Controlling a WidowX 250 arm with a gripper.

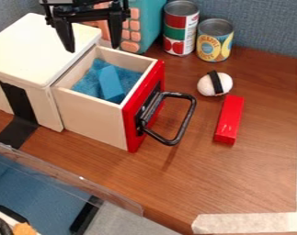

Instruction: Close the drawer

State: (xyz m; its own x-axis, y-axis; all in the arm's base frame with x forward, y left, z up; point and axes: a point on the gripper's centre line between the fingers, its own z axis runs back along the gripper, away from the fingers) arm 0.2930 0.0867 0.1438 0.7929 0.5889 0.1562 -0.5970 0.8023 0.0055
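The drawer (pixel 89 120) stands open, pulled well out of the white box (pixel 37 50) at the left, its red front (pixel 133 133) facing right and slightly toward the camera, with the black handle (pixel 186 123) sticking out from it. Inside lie a blue cloth (pixel 86 85) and, on top of that, a blue block (pixel 111 83). The gripper (pixel 93 48) hangs at the top of the view, pointing down by the back of the drawer where it meets the box; its fingers are spread, with nothing pinched between them. Behind it is a teal thing (pixel 149 20) with rows of pinkish keys. To the right of that, a tall can (pixel 181 28) and a shorter can (pixel 214 41) stand upright near each other. Nearer the camera, right of the drawer, a white ball (pixel 207 85) with a black band sits just beyond a red block (pixel 229 120) lying on the wooden table (pixel 199 179). Black tape (pixel 17 102) runs down the box onto the table, and pale tape (pixel 255 223) marks the lower right
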